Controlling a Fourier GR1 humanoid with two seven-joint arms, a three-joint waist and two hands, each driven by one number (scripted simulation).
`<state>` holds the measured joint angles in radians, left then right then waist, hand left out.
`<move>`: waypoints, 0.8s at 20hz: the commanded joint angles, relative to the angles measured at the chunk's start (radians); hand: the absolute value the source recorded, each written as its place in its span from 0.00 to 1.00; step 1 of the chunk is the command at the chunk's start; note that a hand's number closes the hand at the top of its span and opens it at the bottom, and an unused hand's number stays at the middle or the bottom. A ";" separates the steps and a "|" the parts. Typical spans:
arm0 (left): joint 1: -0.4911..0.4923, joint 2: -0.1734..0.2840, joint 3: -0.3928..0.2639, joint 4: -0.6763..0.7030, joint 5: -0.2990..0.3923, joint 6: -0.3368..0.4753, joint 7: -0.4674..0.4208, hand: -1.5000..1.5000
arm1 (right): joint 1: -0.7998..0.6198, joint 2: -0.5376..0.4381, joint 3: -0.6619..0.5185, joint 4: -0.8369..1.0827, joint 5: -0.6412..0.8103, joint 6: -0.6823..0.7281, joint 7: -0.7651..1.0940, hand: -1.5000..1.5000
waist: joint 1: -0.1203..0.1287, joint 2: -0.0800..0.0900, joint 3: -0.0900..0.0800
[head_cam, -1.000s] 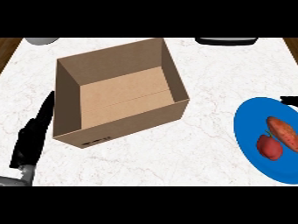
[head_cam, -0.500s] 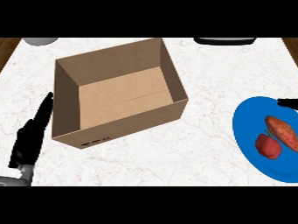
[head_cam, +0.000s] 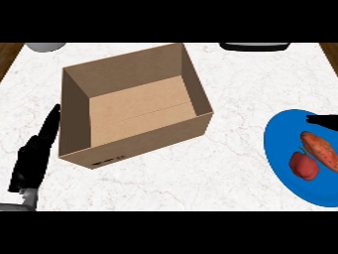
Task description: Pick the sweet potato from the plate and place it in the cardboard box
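The left robot hand (head_cam: 34, 156) lies flat with straight fingers pressed together, pointing up the view just beside the left wall of the cardboard box (head_cam: 131, 111). The right robot hand (head_cam: 334, 122) comes in from the right edge over the upper rim of the blue plate (head_cam: 285, 163); whether its fingers are spread or curled I cannot tell.

The bench (head_cam: 223, 168) is white marble, with wooden floor at the upper corners.

The sweet potato (head_cam: 322, 151) lies on the plate, a small red fruit (head_cam: 305, 165) touching it. The open box sits well apart to the left.
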<state>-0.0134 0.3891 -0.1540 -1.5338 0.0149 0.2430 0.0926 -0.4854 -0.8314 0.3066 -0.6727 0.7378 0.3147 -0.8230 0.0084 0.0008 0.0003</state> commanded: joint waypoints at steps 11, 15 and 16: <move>-0.015 -0.064 0.046 -0.012 -0.073 -0.051 0.038 0.50 | 0.013 0.067 -0.079 0.085 0.090 -0.014 -0.076 0.00 | -0.002 0.001 0.000; 0.004 -0.064 0.094 0.039 -0.071 -0.093 -0.041 0.50 | -0.020 0.095 -0.088 0.076 0.132 0.020 -0.034 0.00 | -0.001 0.001 0.000; -0.027 -0.060 0.109 0.040 -0.065 -0.097 -0.009 0.50 | -0.005 0.117 -0.090 0.084 0.132 0.001 -0.029 0.00 | -0.002 0.001 0.000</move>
<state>-0.0122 0.3287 -0.0762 -1.5136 -0.0494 0.1733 0.0759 -0.4784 -0.7507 0.2296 -0.6268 0.8425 0.2987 -0.8293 0.0062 0.0010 0.0000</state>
